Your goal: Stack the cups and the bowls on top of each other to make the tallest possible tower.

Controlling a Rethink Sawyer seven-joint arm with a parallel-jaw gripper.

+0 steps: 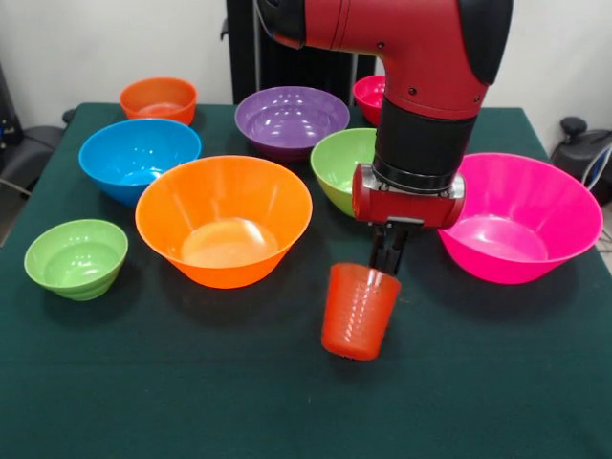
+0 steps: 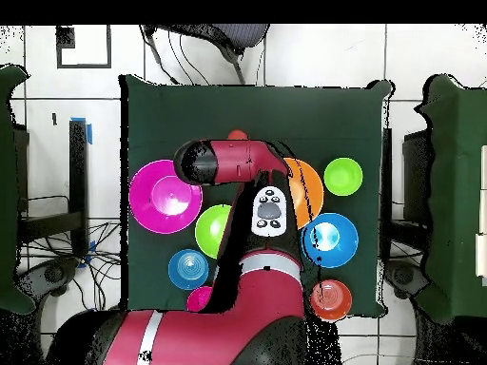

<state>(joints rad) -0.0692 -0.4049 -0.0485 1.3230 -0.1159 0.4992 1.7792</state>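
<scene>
Tumbler [image 1: 360, 312] hangs tilted, seemingly off the table [image 1: 478, 402], rim pinched by vertical arm's jaws.

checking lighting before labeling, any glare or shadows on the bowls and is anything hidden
Front view: soft highlights sit inside the big orange bowl and the pink bowl; the cup in the gripper casts a faint shadow on the cloth. Overhead view: the arm covers the purple bowl and most of the big orange one.

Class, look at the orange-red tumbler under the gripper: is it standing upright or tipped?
Tipped. In the front view the tumbler leans, its rim slanted toward the gripper, whose fingers close on the rim's far edge.
</scene>
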